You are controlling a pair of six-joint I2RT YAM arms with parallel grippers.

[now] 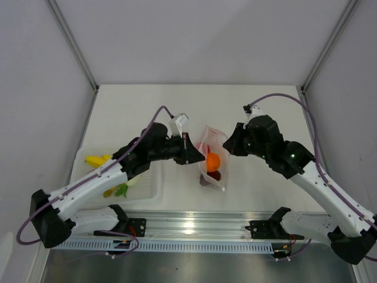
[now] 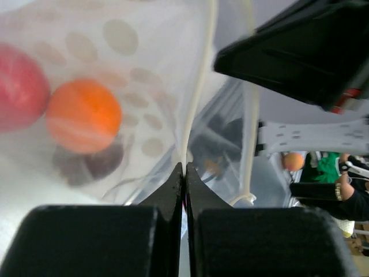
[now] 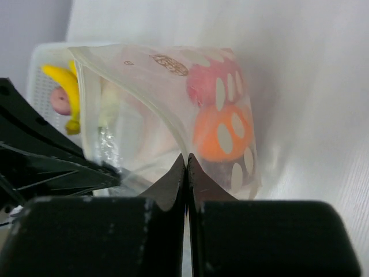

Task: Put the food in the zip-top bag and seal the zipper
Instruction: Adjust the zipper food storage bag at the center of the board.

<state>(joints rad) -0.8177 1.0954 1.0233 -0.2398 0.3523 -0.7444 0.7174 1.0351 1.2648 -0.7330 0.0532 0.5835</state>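
Observation:
The clear zip-top bag (image 1: 218,137) with white dots stands at the table's middle, held from both sides. Inside it lie the orange one (image 1: 212,161), the dark red-purple one (image 1: 215,175) and the red apple (image 3: 204,83). My left gripper (image 1: 193,154) is shut on the bag's left mouth edge (image 2: 199,104). My right gripper (image 1: 228,145) is shut on the bag's right edge (image 3: 167,121). The yellow banana (image 1: 97,160) and the white radish (image 1: 126,186) with green leaves lie in the tray at left. The zipper strip (image 3: 132,81) runs along the mouth rim.
A shallow translucent white tray (image 1: 150,190) sits at the left, partly under my left arm. Grey walls close in the table at the back and both sides. A metal rail (image 1: 194,227) runs along the near edge.

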